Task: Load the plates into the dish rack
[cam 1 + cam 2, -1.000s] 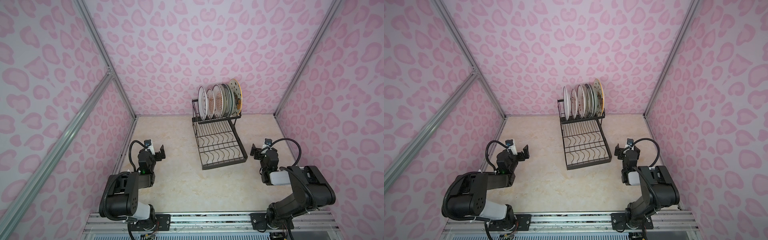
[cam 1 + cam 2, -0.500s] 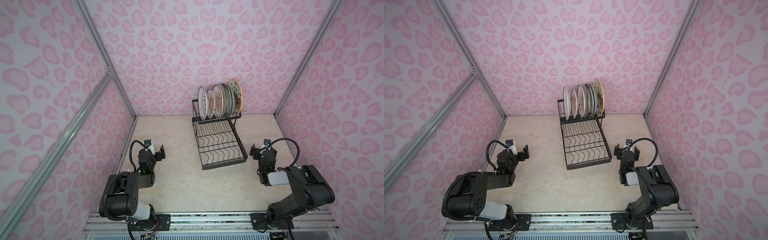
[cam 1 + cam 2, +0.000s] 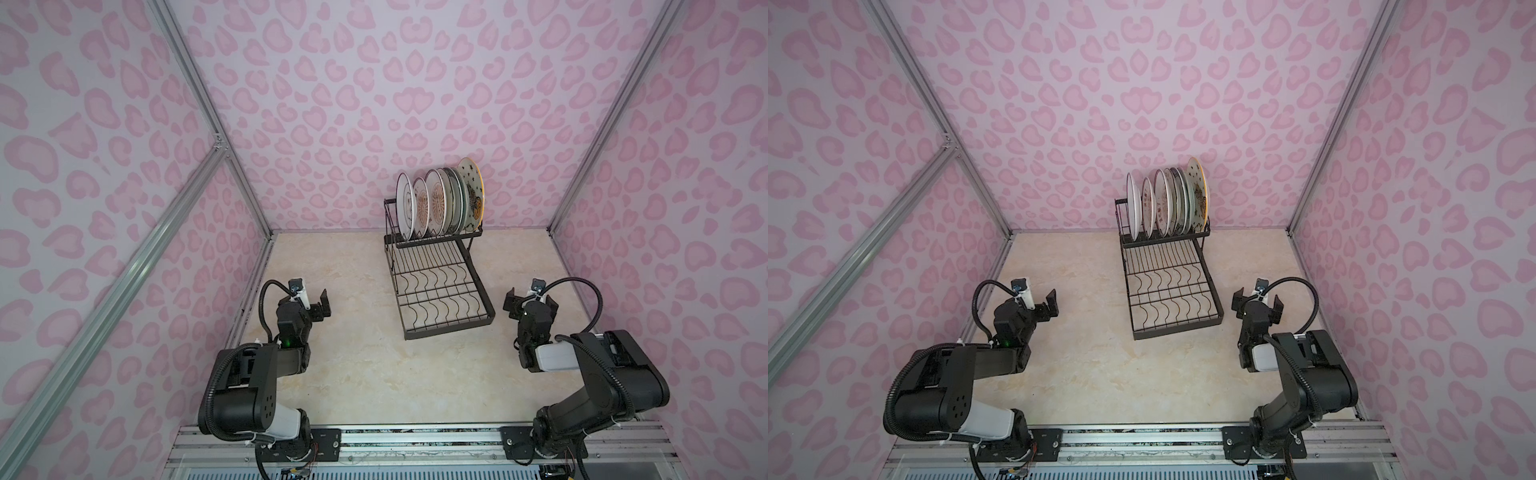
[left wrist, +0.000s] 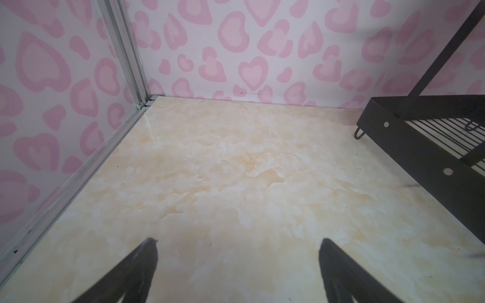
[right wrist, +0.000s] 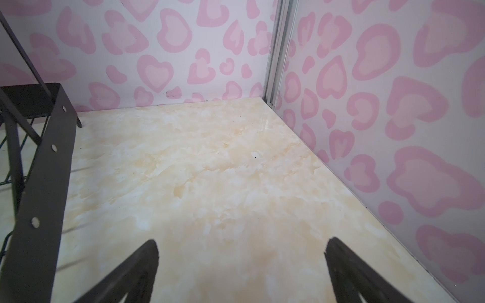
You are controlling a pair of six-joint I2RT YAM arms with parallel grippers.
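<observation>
Standing on edge in the raised far basket of the dish rack [image 3: 451, 325], plates [image 3: 436, 203] lie beyond both arms, row running left to right; left fingers [image 3: 324, 300] and right fingers [image 3: 510, 303] gape empty beside the lower tray, right nearer.

Lab robot cell, not a real kitchen: aluminium extrusion frame [image 3: 219, 146] with pink heart-print panels [image 3: 374, 104] boxes in a marble-look table [image 3: 365, 374]. Left arm [image 3: 249, 386] and right arm [image 3: 602, 382] are bolted to a slotted rail [image 3: 415, 438] (dish rack [image 3: 451, 325] and its plates are the only household items).
</observation>
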